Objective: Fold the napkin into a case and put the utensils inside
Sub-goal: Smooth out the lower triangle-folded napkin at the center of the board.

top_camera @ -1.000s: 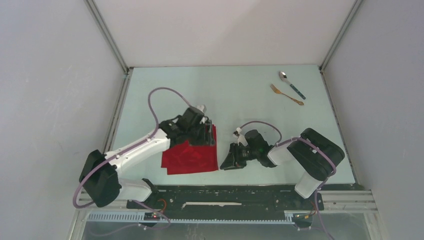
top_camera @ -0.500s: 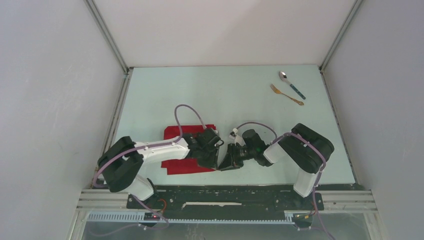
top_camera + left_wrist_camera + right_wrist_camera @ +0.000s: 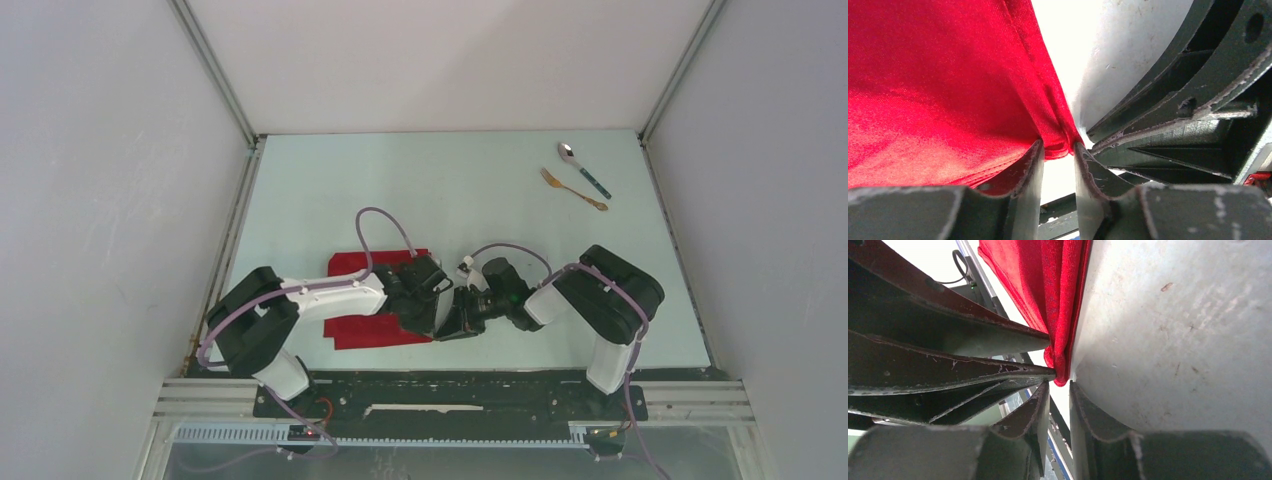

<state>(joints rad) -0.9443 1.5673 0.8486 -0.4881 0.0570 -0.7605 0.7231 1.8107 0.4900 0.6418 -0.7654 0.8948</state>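
Napkin (image 3: 370, 332) lies partly hidden under the left claw (image 3: 1058, 145) and right claw (image 3: 1059, 386). Both are narrow around one corner; I cannot tell if they pinch it.

**Crowded at six o'clock, open toward twelve**

Found bare table (image 3: 450, 190) across the far half, from ten through one o'clock, with room for either arm to sweep. Met the spoon (image 3: 584, 168) and fork (image 3: 573, 189) lying close together at two o'clock, well apart from everything else. Found no lane at six o'clock, with the left gripper (image 3: 1057, 157) and right gripper (image 3: 1058, 390) nose to nose at one corner of the napkin (image 3: 370, 333). Blocked from seven to eight o'clock by the left arm (image 3: 320, 298) stretched across the cloth. Blocked from four to five by the right arm (image 3: 610, 295) and its folded elbow. Hemmed in by walls (image 3: 450, 60) at nine, twelve and three.
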